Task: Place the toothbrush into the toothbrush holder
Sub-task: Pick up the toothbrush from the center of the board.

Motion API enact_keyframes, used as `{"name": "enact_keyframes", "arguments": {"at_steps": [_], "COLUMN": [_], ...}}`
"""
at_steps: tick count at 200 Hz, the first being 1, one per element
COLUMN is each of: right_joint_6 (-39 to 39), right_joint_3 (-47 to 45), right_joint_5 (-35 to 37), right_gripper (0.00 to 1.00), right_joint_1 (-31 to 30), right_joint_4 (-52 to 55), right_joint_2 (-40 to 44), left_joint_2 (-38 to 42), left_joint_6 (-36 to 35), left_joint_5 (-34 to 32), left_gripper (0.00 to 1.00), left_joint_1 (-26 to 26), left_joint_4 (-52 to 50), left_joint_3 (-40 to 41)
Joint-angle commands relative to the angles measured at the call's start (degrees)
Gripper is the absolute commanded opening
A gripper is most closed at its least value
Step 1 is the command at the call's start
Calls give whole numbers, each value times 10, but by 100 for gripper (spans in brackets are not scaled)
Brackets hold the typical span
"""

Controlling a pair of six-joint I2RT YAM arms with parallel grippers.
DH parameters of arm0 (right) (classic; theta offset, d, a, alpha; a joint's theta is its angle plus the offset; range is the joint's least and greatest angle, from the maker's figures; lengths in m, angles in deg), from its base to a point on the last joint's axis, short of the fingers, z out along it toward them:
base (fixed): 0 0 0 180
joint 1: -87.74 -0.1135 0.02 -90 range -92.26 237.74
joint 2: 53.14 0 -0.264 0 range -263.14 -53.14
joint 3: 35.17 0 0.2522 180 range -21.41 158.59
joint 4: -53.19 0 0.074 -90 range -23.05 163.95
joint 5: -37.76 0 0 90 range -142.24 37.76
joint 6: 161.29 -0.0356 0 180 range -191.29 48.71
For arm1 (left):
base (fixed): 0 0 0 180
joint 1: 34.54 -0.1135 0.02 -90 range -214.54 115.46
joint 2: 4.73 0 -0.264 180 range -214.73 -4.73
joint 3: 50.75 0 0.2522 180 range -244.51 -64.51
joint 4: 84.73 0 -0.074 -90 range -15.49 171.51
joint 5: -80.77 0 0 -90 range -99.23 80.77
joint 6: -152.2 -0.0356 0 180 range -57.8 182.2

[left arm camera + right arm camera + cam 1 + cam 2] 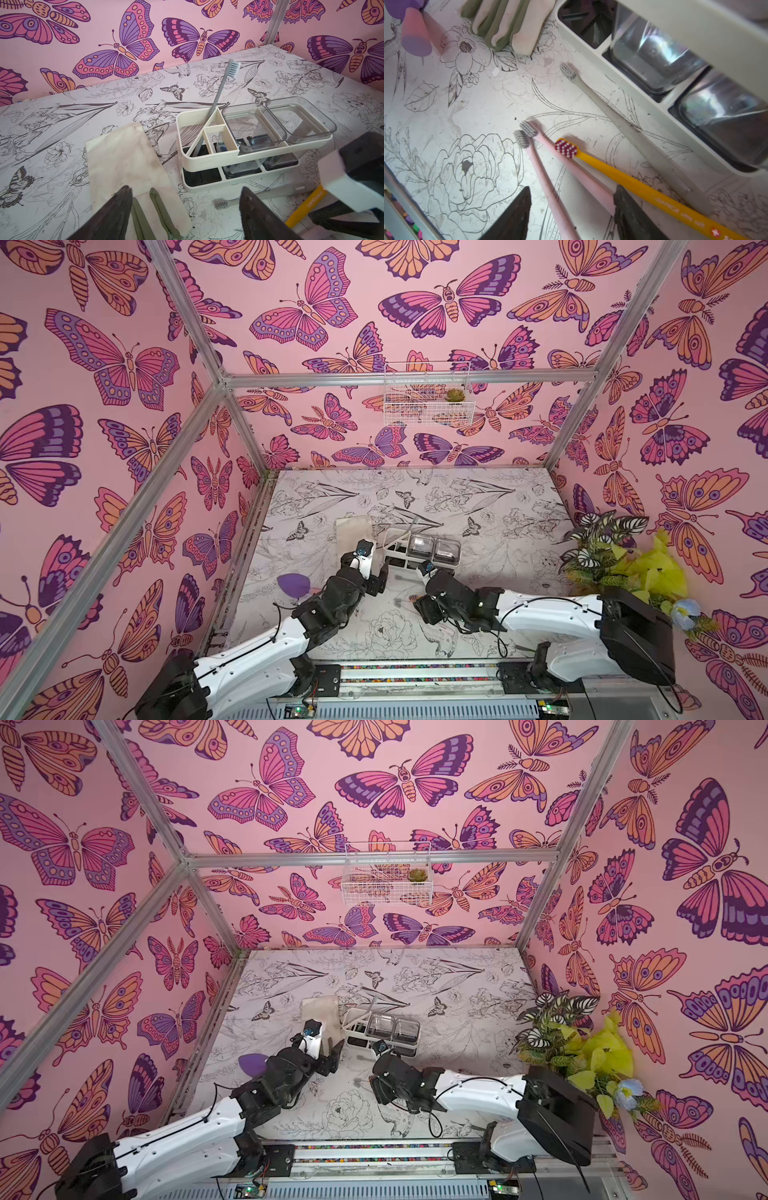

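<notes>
- right claw (572, 187): low over the bench (477, 116), jaws apart, nothing clamped yet. It straddles the handles of the pink toothbrush (587, 182) and the second pink toothbrush (548, 187).
- Both lie flat just near of the toothbrush holder (209, 159), heads left, long axes running right under the claw. The right arm is clearly nearer.
- left claw (186, 188): released, empty, hovering left of the holder.
- Likely target is a pink one. The handles are slim, smooth and almost touching, and the yellow toothbrush (633, 182) has its head on one, so there's a double-pick risk.
- A grey toothbrush (612, 114) lies along the holder's near wall.
- The holder is rigid white plastic. The slotted bay at its left end already has a standing grey toothbrush (218, 97), tilted. Two clear cups (255, 124) sit to the right.
</notes>
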Motion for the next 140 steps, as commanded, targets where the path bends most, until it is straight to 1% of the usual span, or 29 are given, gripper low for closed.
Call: {"name": "enact_keyframes", "arguments": {"at_steps": [1, 59, 94, 119, 123, 140], "right_joint_6": [-2, 5, -1, -4, -3, -2], "right_joint_3": [25, 57, 71, 69, 69, 71], "right_joint_5": [15, 53, 53, 53, 53, 57], "right_gripper": [62, 57, 53, 53, 53, 53], "right_joint_1": [-8, -9, -9, -8, -8, -8], "right_joint_4": [-12, 30, 55, 53, 54, 58], "right_joint_2": [-16, -56, -86, -87, -104, -113], "left_joint_2": [17, 16, 15, 15, 15, 13], "left_joint_6": [7, 9, 11, 12, 12, 12], "left_joint_5": [-20, -21, -22, -21, -21, -21], "left_gripper": [82, 82, 82, 82, 82, 82], "left_joint_1": [2, 2, 2, 2, 2, 2], "left_joint_4": [-7, -10, -13, -13, -13, -13], "left_joint_3": [-3, -5, -7, -7, -7, -7]}}
